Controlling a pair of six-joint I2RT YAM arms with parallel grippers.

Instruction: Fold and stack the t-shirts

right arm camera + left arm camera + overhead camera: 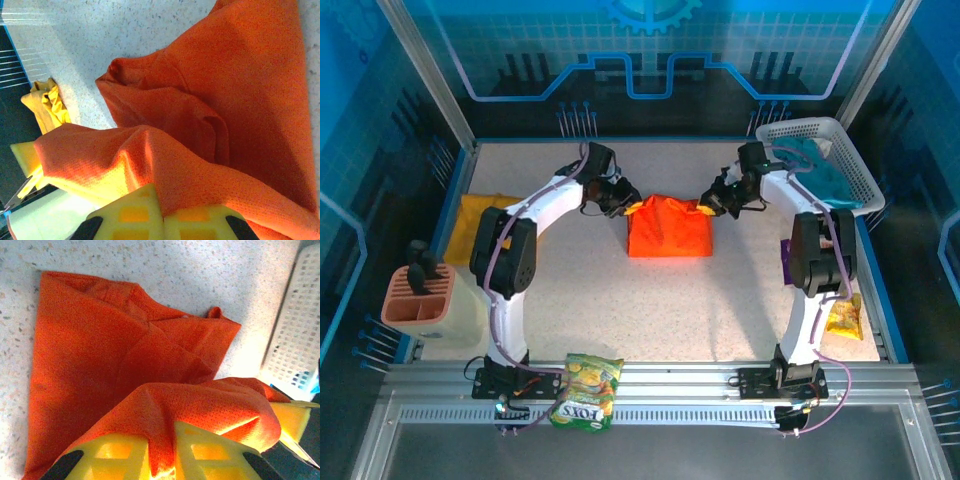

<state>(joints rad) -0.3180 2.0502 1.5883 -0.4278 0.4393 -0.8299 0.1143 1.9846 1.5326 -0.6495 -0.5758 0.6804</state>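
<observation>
Top external: orange t-shirt [668, 235] lies left of the white basket [800, 125]; I have left jaws and right jaws clamped on its far corners, edge running crosswise between them.

snack bag [586, 392]: "FOX'S" in white letters across its lower half; the finer print is too small to read
bag position: on the metal rail [720, 380] at the tabletop's near edge, by the left arm's base
yellow packet [843, 318], right edge: print illegible
</observation>
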